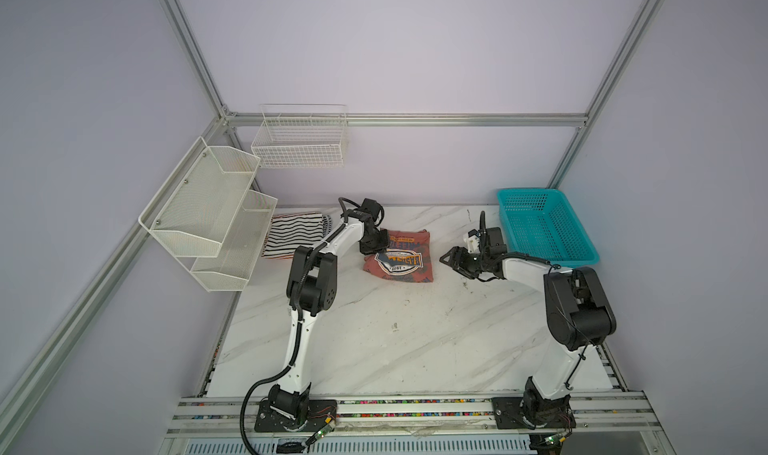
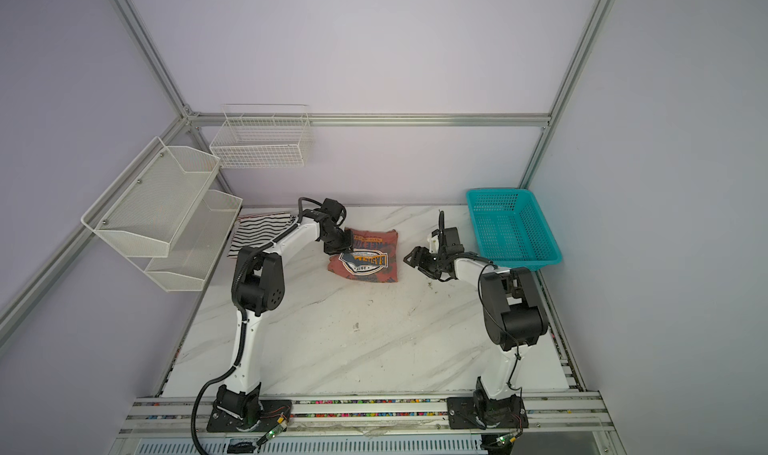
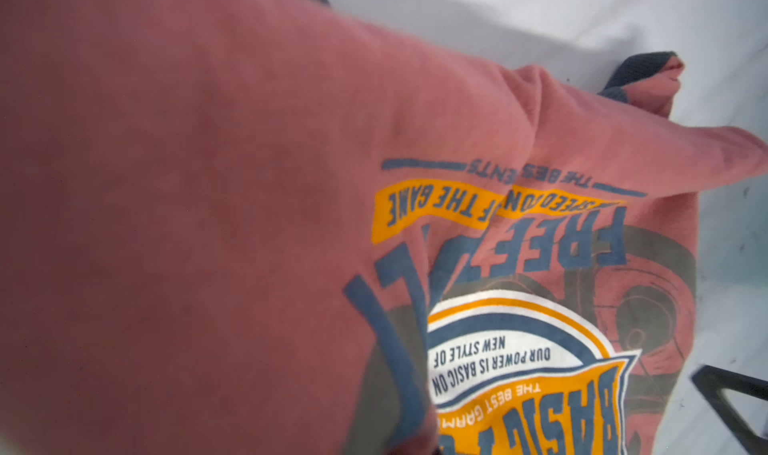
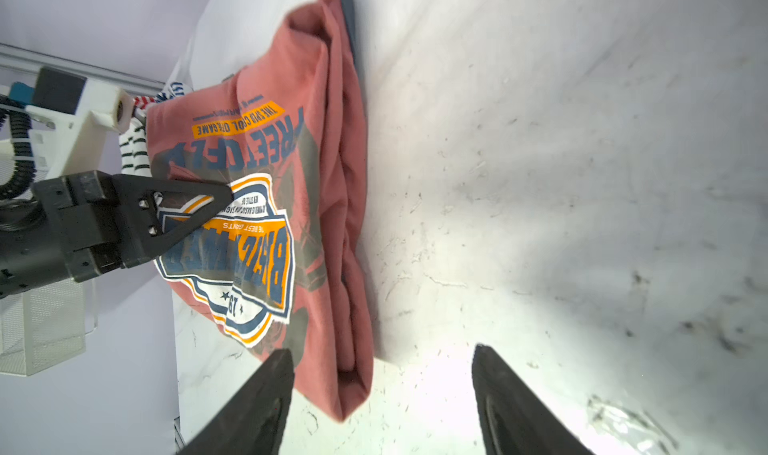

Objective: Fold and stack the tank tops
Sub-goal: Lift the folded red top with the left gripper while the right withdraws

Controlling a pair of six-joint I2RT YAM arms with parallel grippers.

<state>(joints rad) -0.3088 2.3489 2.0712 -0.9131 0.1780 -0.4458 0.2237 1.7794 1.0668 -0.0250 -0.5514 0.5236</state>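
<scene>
We see the salmon-red tank top folded into a rough square at the centre of both top views. It lies toward the back of the marble worktop with its printed emblem facing up. The left fingers are pressed together at the emblem's edge on the top's left side, pinching a fold of the cloth. In the left wrist view the red fabric rises close to the lens and fills most of the frame. The right fingers stand wide apart and hold nothing, hovering just beside the top's right edge. At the left rear of both top views, partly behind the white mesh shelf, the black-and-white striped tank top lies folded flat. The turquoise basket sits at the right rear.
</scene>
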